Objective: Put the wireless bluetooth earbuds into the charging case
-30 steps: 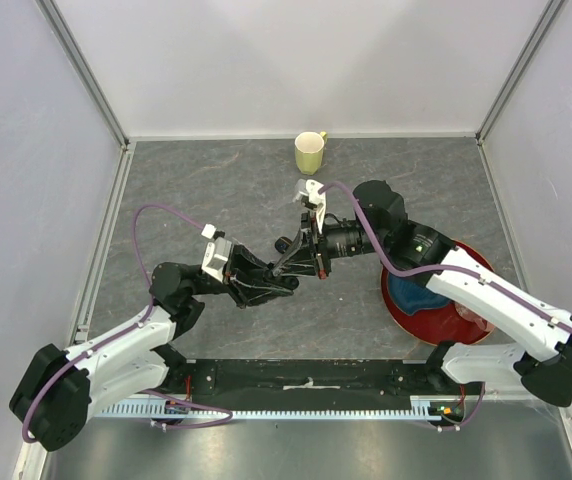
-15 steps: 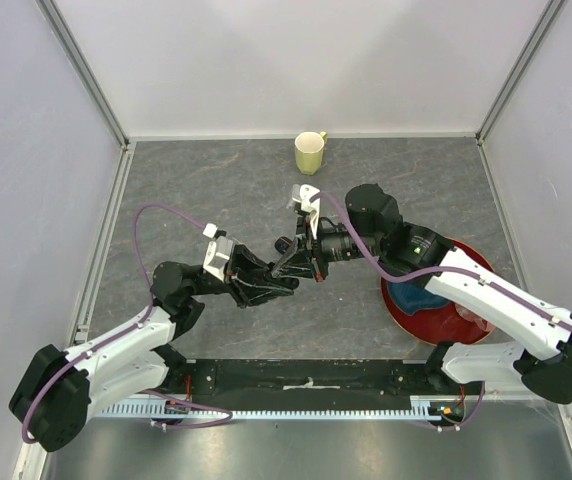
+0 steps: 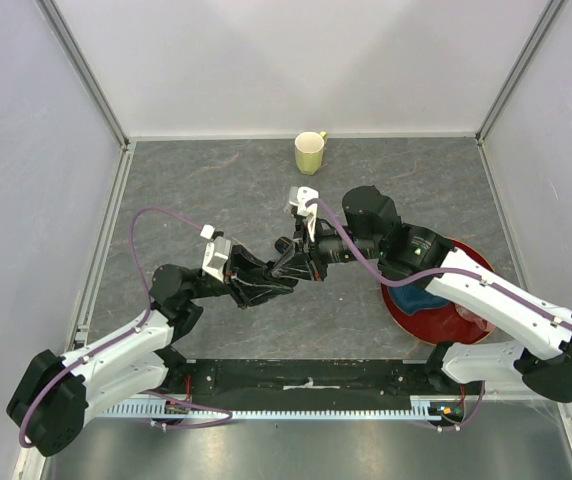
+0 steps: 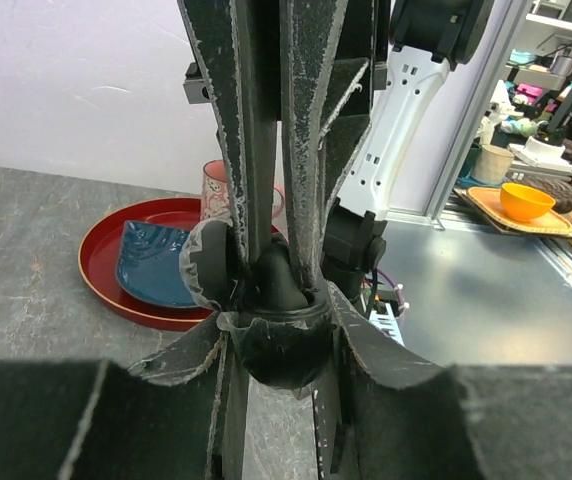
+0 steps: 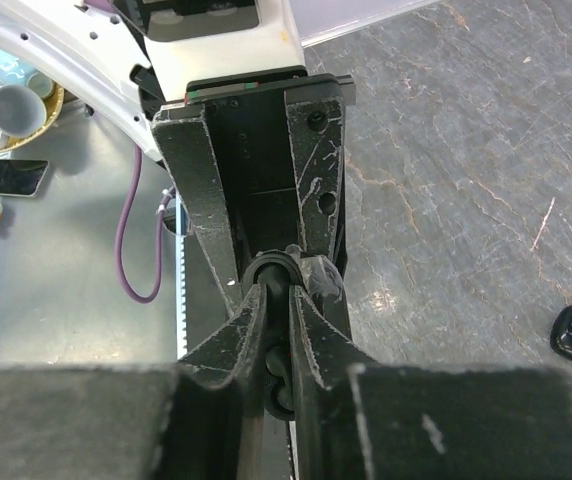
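Right hand [image 3: 299,262] holds earbud [image 4: 276,285] against charging case [image 4: 278,352] in left hand [image 3: 284,284].

The desk [image 3: 216,190] is grey with pale marbled veins. At upper centre of the top view is a yellow-green mug [image 3: 310,152]. At lower right a red plate [image 3: 403,306] carries a blue dish [image 3: 418,293]. The left arm [image 3: 116,357] and right arm [image 3: 496,300] are white and black, with purple cables [image 3: 142,228]. The left end effector [image 4: 276,330] and right end effector [image 5: 284,290] are scuffed black. The charging case [image 4: 278,365] is glossy black, the earbud [image 4: 274,285] black.
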Action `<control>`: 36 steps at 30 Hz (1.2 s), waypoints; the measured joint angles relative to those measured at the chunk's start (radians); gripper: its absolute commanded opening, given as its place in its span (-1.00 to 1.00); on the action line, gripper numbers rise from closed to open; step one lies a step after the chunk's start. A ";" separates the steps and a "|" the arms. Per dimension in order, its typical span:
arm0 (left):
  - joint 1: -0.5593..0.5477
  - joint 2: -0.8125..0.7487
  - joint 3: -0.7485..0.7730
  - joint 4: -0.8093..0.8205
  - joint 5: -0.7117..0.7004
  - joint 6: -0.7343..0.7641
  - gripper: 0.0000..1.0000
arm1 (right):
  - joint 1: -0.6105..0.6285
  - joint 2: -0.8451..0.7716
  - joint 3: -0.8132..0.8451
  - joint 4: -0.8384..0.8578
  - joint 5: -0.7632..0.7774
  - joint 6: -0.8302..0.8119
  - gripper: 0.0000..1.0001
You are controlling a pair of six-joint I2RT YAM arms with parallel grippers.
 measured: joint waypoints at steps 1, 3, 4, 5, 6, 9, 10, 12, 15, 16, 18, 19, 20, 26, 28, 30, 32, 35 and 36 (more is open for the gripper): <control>0.000 -0.002 -0.002 -0.001 -0.005 0.001 -0.95 | 0.000 0.000 0.000 -0.002 0.006 -0.001 -0.47; 0.000 -0.007 -0.004 -0.004 -0.011 0.002 -0.95 | 0.000 -0.001 0.002 -0.006 0.016 0.000 -0.33; 0.000 -0.010 -0.004 -0.005 -0.014 0.002 -0.95 | 0.000 -0.002 0.002 -0.007 0.020 0.000 -0.29; 0.001 -0.012 -0.004 -0.005 -0.019 0.002 -0.95 | 0.001 -0.005 0.003 -0.008 0.025 0.001 -0.27; 0.001 -0.015 -0.004 -0.005 -0.026 0.002 -0.95 | 0.002 -0.009 0.003 -0.009 0.029 0.003 -0.22; 0.001 -0.024 -0.004 -0.002 -0.039 0.002 -0.95 | 0.006 -0.025 0.003 -0.011 0.037 0.014 -0.09; 0.001 -0.029 -0.004 0.000 -0.042 0.003 -0.95 | 0.007 -0.032 0.003 -0.010 0.039 0.021 -0.07; 0.001 -0.032 -0.004 0.002 -0.047 0.004 -0.95 | 0.007 -0.047 0.002 -0.004 0.042 0.032 0.00; 0.001 -0.034 -0.004 0.003 -0.047 0.005 -0.95 | 0.006 -0.082 -0.003 0.030 0.066 0.053 0.12; 0.001 -0.034 -0.004 0.003 -0.047 0.006 -0.95 | 0.006 -0.102 -0.006 0.042 0.078 0.059 0.13; 0.001 -0.035 -0.004 0.003 -0.047 0.006 -0.95 | 0.006 -0.141 -0.019 0.073 0.117 0.070 0.03; 0.001 -0.036 -0.004 0.003 -0.047 0.007 -0.96 | 0.006 -0.163 -0.026 0.083 0.137 0.074 -0.02; 0.001 -0.037 -0.004 0.003 -0.047 0.008 -0.96 | 0.006 -0.181 -0.032 0.092 0.158 0.077 -0.09; 0.001 -0.038 -0.004 0.003 -0.047 0.013 -0.96 | 0.005 -0.224 -0.052 0.115 0.246 0.118 -0.25; 0.001 -0.040 -0.004 0.003 -0.047 0.014 -0.96 | 0.005 -0.214 -0.065 0.115 0.267 0.133 -0.35; 0.001 -0.043 -0.004 0.003 -0.048 0.017 -0.95 | 0.005 -0.203 -0.087 0.115 0.292 0.153 -0.43; 0.001 -0.044 -0.004 0.003 -0.048 0.018 -0.96 | 0.005 -0.190 -0.104 0.109 0.301 0.168 -0.49; 0.001 -0.048 -0.004 0.003 -0.055 0.019 -0.95 | 0.005 -0.169 -0.111 0.100 0.299 0.180 -0.49; 0.001 -0.050 -0.004 0.003 -0.058 0.019 -0.95 | 0.004 -0.166 -0.112 0.096 0.289 0.180 -0.49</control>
